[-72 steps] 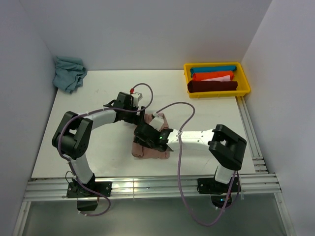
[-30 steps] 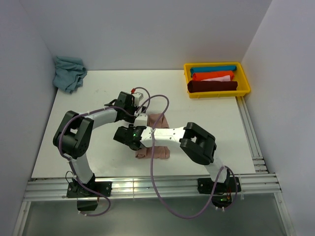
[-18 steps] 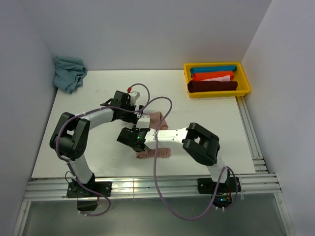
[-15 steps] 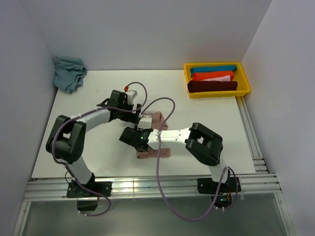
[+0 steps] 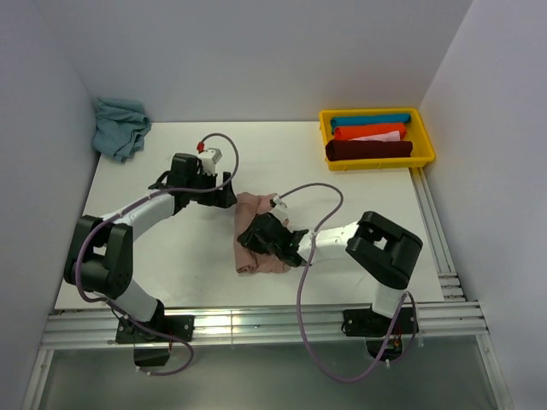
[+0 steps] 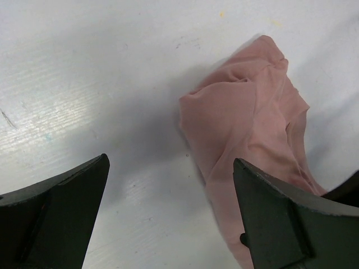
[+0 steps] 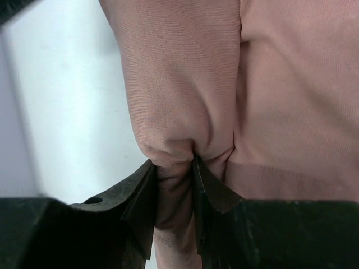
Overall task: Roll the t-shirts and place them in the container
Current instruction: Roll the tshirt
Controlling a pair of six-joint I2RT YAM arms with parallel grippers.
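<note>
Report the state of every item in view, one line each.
pink t-shirt: bunched up on the table
left gripper: open, holding nothing
right gripper: shut on a fold of the pink t-shirt
yellow bin: holds four rolled shirts
blue-grey cloth: crumpled, far-left corner

Left tool (image 6: pixel 171 196) at the edge of the pink t-shirt (image 6: pixel 247 123)
</note>
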